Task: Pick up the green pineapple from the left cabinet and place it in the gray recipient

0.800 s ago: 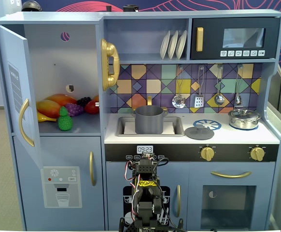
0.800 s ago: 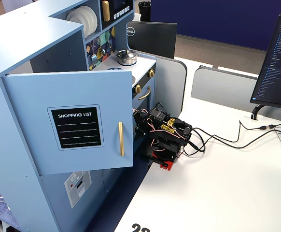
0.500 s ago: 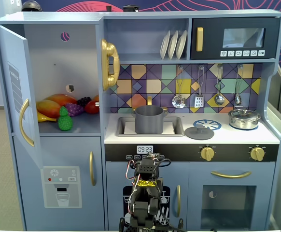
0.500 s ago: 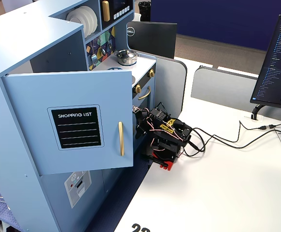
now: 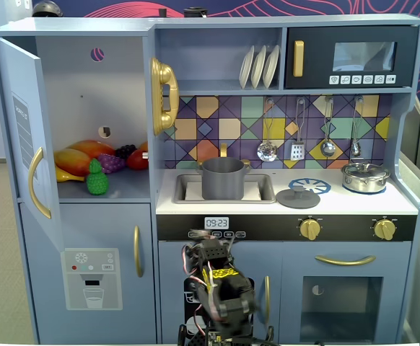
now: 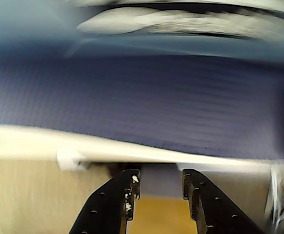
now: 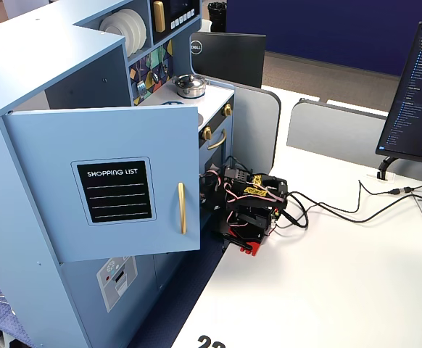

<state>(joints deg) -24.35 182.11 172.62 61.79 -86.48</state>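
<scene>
The green pineapple [image 5: 97, 180] stands upright at the front of the shelf in the left cabinet [image 5: 94, 94], whose door [image 5: 24, 137] hangs open. The gray recipient [image 5: 223, 178] stands in the sink of the toy kitchen. My arm [image 5: 221, 292] is folded low in front of the kitchen's base, far below both; it also shows in a fixed view [image 7: 251, 203] on the white table. In the wrist view my gripper [image 6: 160, 178] is open and empty, its black fingers apart, facing a blurred blue surface. The pineapple and the recipient are out of the wrist view.
Purple grapes [image 5: 110, 162], an orange-yellow mango [image 5: 76, 158] and a red fruit [image 5: 138, 158] lie behind the pineapple. A flat gray lid [image 5: 297, 196] and a shiny silver pot [image 5: 365, 176] sit on the counter. The open door [image 7: 106, 181] juts out beside the arm; cables [image 7: 341, 206] trail across the table.
</scene>
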